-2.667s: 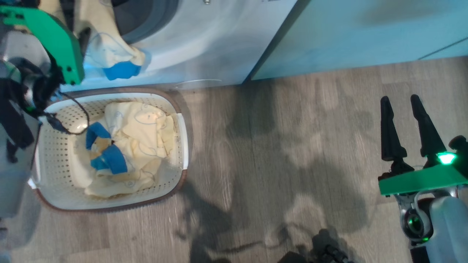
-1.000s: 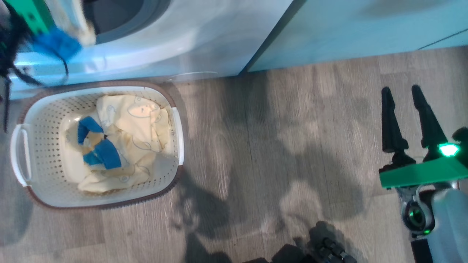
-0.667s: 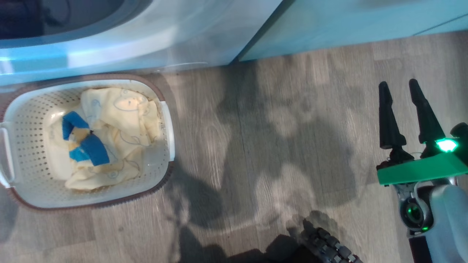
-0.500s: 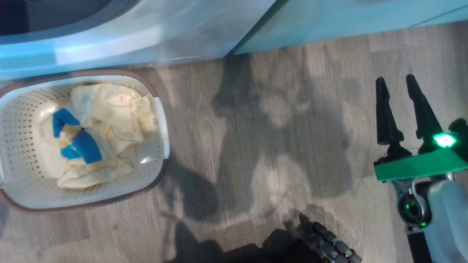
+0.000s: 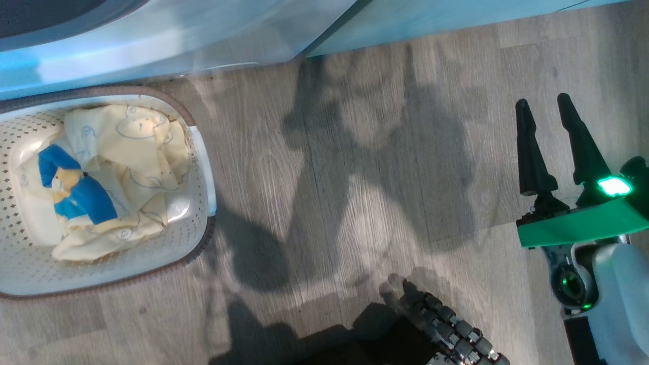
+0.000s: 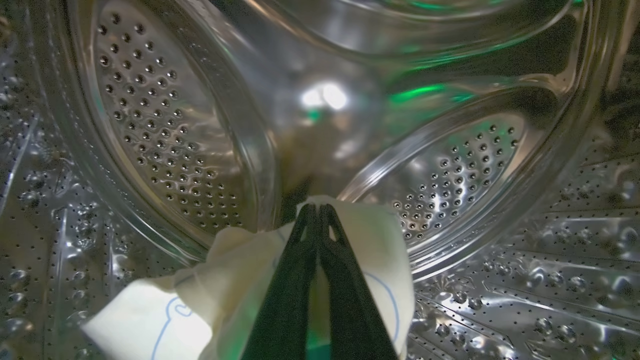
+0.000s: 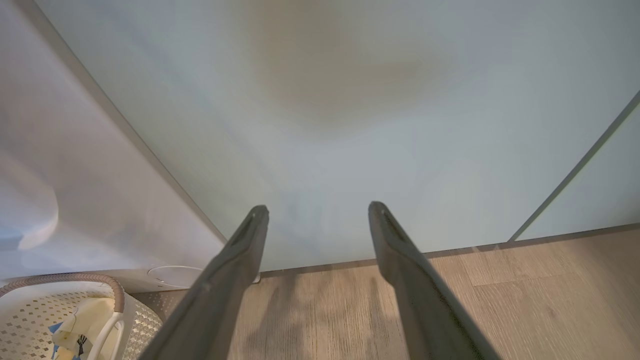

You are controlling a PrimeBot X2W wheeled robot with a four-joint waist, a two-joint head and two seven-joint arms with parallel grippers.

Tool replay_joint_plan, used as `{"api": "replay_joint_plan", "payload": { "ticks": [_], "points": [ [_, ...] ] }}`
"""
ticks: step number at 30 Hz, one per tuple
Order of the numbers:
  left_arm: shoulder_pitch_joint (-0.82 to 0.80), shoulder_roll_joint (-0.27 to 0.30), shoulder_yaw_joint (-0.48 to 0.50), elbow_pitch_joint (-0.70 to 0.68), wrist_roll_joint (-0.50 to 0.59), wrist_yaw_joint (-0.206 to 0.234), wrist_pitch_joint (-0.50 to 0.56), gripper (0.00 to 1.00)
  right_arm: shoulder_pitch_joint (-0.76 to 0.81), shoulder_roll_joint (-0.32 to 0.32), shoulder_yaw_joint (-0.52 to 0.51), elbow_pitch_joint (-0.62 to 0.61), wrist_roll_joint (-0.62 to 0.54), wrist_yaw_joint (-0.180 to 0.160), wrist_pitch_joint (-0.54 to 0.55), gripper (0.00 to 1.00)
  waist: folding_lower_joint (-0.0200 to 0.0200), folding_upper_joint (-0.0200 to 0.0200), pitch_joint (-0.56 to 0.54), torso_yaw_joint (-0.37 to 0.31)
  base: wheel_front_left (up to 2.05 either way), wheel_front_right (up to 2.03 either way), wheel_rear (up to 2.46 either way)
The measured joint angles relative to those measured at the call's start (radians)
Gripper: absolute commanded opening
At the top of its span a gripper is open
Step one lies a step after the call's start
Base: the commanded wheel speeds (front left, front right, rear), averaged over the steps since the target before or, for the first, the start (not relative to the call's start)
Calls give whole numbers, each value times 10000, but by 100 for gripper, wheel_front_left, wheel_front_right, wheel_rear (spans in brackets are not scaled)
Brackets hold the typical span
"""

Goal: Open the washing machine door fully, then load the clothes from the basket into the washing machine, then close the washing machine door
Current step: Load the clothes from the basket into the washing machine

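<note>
Now, start with your left arm. The left gripper (image 6: pixel 316 209) is inside the drum (image 6: pixel 165 125), its two fingers pressed together on one cream piece (image 6: pixel 235 280) marked with thin blue lines. That piece drapes down on both sides of the fingers; you cannot tell whether it touches the drum wall below. Two perforated panels of the drum's back show, one on each side of the fingers.

In the head view, one basket (image 5: pixel 127 266) sits at the far left on the floor (image 5: pixel 355 177), just beside the foot of the machine (image 5: pixel 152 35). One white handle (image 5: pixel 205 172) shows on its right side. The clothes (image 5: pixel 137 152) in it lie in a single cream heap with two blue patches (image 5: pixel 86 203) toward its left. You cannot tell how many separate garments that makes.

Right of the machine runs one mint cabinet (image 5: pixel 431 15). Shadowed floor fills the middle, and one dark ribbed part of the robot's base (image 5: pixel 446 324) shows at the bottom edge.

At the far right, the right gripper (image 5: pixel 543 101) hangs over the floor, well apart from the basket. Its two fingers are spread wide with nothing between them. In its own wrist view those fingers point at the cabinet front, where one seam splits two panels. The machine and a corner of the basket sit at that view's left.
</note>
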Motion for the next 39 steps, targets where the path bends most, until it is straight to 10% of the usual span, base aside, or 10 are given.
{"api": "replay_joint_plan", "payload": {
  "ticks": [5, 6, 9, 23, 39],
  "points": [
    [-144, -4, 21, 614, -4, -71, -238, 0, -59, 0, 8, 0, 0, 0, 0, 100, 0, 0, 54, 61, 0, 0, 0],
    [-144, -13, 23, 790, -4, -79, -236, 11, -71, 0, 6, 0, 0, 0, 0, 100, 0, 0, 54, 81, 0, 0, 0],
    [-140, -54, -67, 1388, -6, -163, -4, 100, -153, 0, -17, 8, -4, 0, 0, 100, 0, 0, 6, 148, 0, 0, 0],
    [900, -895, -736, 2366, -788, -621, 1348, 100, -83, 0, -198, 113, -178, 0, 0, 100, -3, 1, -1131, 660, 0, 0, 0],
    [5207, -1108, -2203, -314, -1544, -698, 13, 100, 1029, -4, -616, 259, -447, 0, 0, 100, -3, 1, -2890, 1435, 0, 0, 0]
  ]
}}
